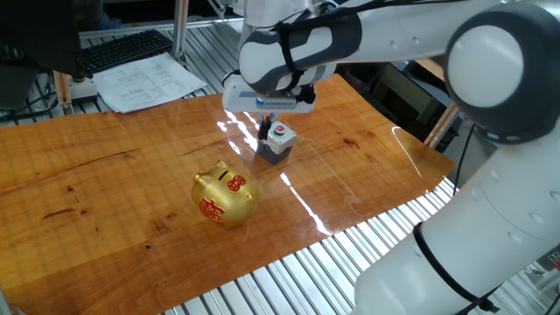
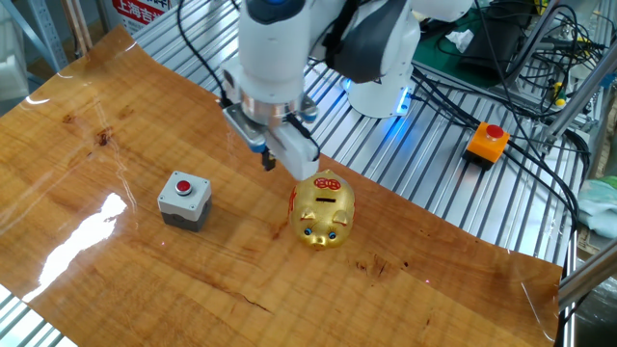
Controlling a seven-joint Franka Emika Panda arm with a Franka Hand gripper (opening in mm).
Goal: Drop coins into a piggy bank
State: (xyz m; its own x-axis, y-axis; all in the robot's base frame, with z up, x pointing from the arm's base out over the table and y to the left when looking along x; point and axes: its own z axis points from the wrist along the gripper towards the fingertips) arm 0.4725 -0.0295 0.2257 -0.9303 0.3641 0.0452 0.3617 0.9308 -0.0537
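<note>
Left to right in the other fixed view: grey block with a red button on top, then gripper in the air, fingers close together, can't tell if it carries a coin. Piggy bank sits at its 4 o'clock, near. Step looks like carry to bank. Next: line up over the top slot, let go.

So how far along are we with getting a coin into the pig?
Nothing visibly done: no coin shows at the piggy bank slot, though its inside is hidden. In hand: the gripper hangs above the table between the grey block and the pig, short of the slot; whether it holds a coin is too small to tell. Left: reaching over the slot and releasing.
</note>
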